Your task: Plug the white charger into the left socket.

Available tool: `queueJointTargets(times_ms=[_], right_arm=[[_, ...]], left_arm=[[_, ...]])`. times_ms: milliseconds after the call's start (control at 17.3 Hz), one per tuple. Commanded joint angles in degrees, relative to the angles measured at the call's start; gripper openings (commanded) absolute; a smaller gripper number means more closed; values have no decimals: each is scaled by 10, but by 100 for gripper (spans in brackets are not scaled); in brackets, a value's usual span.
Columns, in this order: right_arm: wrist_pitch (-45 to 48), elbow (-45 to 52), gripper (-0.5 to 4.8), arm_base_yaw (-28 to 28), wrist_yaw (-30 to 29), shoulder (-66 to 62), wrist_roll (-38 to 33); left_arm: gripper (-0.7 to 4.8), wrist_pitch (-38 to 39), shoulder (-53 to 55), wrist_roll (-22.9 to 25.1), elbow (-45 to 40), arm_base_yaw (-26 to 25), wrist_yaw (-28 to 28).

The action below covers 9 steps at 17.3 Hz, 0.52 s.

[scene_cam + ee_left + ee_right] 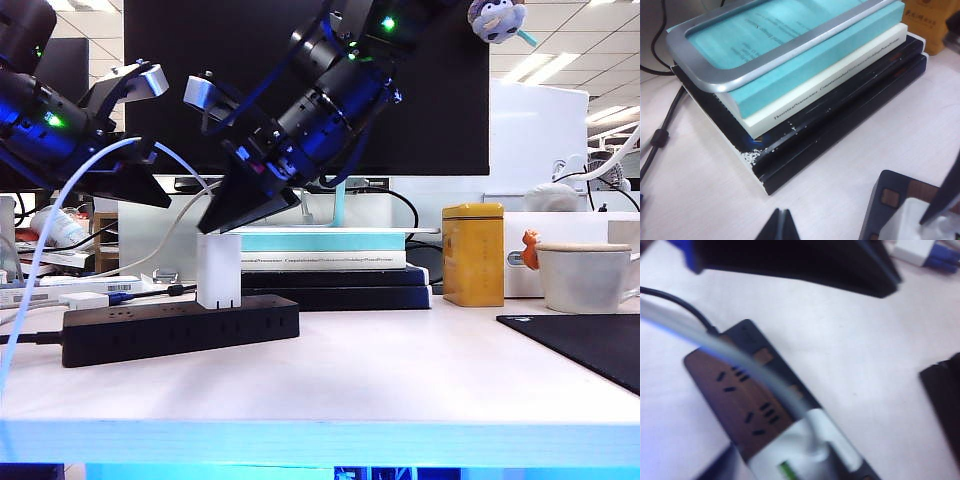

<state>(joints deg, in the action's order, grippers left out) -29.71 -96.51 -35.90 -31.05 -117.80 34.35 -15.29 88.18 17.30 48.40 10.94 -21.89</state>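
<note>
The white charger (218, 268) stands upright on the top face of the black power strip (150, 335), right of its middle. Its thin white cable (60, 210) arcs up from its top and falls off to the left. My right gripper (212, 226) reaches across from the upper right, open, with its fingertips at the charger's top. In the right wrist view the charger (805, 450) is blurred, with one dark finger (715, 467) beside it. The left socket (732, 380), nearest the strip's cord end, is bare. My left gripper (160, 198) hangs shut and empty above the strip's left part; its tips (782, 220) meet.
A stack of books (330, 262) lies behind the strip, topped by a grey-framed teal object (790, 35). A yellow tin (472, 255), a white cup (590, 275) and a black mat (590, 350) stand to the right. A flat white box with a blue plug (85, 298) lies at far left.
</note>
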Motion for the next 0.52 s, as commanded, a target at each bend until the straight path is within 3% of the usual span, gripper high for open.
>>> queueJointTargets(times_ms=[58,519], right_arm=[[-57,11,252,-1,16,-4,-5],[-46,-56,252,-1,13,0,-12]], left_arm=[[-6,-2,-4,-5,7,0,-2],[-6,-2,-7,-13,9,0,2]])
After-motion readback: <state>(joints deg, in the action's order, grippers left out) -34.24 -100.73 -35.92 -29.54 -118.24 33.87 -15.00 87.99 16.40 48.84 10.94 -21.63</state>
